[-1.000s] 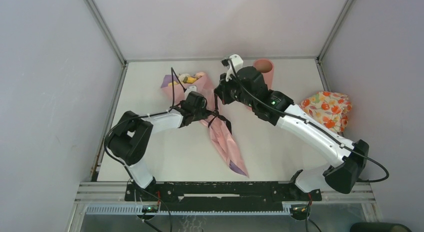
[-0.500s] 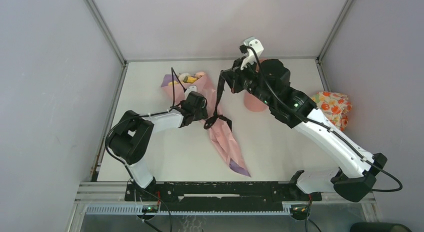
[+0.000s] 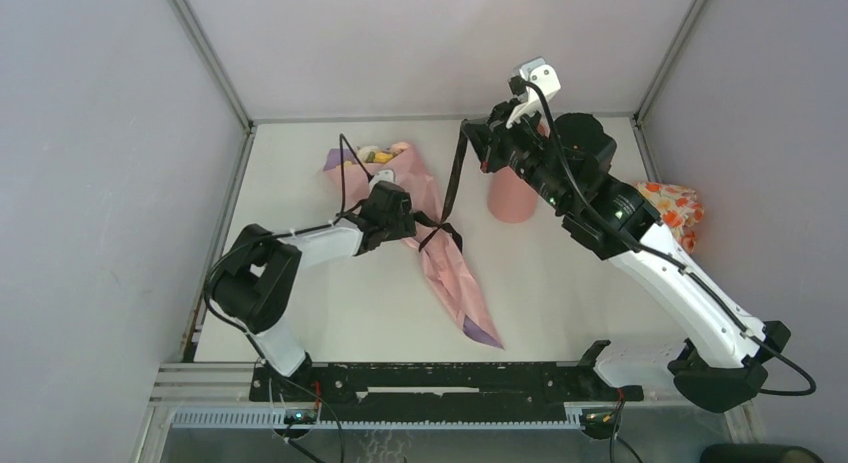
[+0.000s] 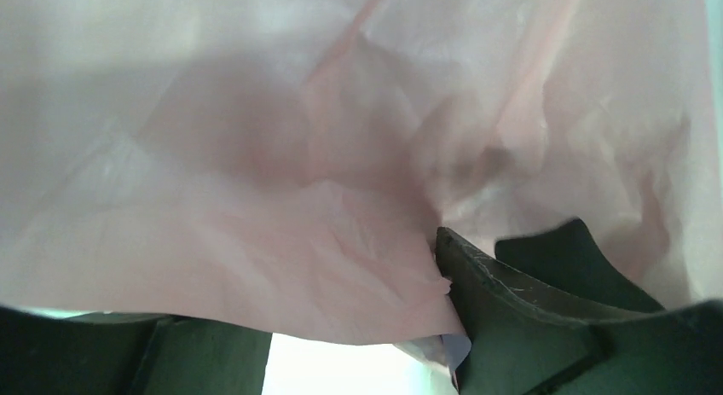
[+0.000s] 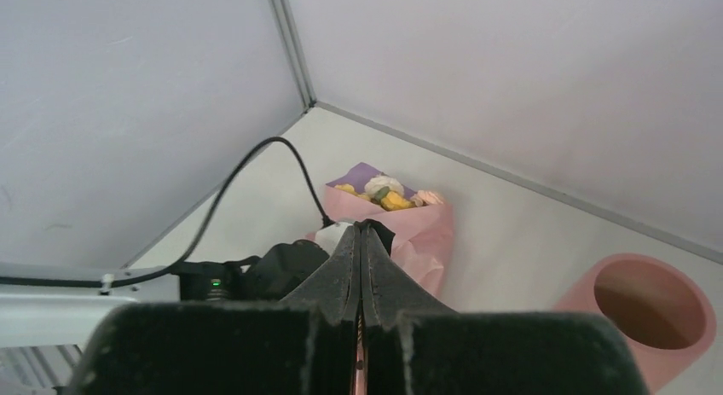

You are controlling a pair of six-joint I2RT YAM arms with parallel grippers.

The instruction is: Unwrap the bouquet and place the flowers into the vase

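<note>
Counter [image 3: 560, 283]: everything sits on it.

Bouquet [image 3: 450, 273]: lies flat, left of the vase [image 3: 510, 198]. Its wide end is about level with the vase and its pointed tail trails off nearer the arms than the vase is. Vase stands upright, mouth open, nothing in it.

Cloth bundle [image 3: 675, 205]: right of the vase, apart from it, not involved.

Right gripper [image 3: 472, 138]: raised just left of the vase's mouth, jaws pinched fully together on the black ribbon [image 3: 452, 183]. The ribbon runs taut down to the knot on the bouquet.

Left gripper [image 3: 405, 218]: further left of the vase, jaws spread wide and clasped across the paper cone. In the wrist view pink paper fills the gap between them.

Flowers [image 3: 378, 155]: heads show at the wide end, far left of the vase, not yet unwrapped.

Risks, as judged:
- The knot may jam rather than slip, and the pull would then drag or lift the whole bouquet.
- The wide clasp on soft crinkled paper may slide, and the cone would swing toward the vase.
- The right arm works close to the vase, so a sideways move could tip it.
- The thin ribbon may slip from the pinch.
- The paper may tear where the ribbon bites.
</note>
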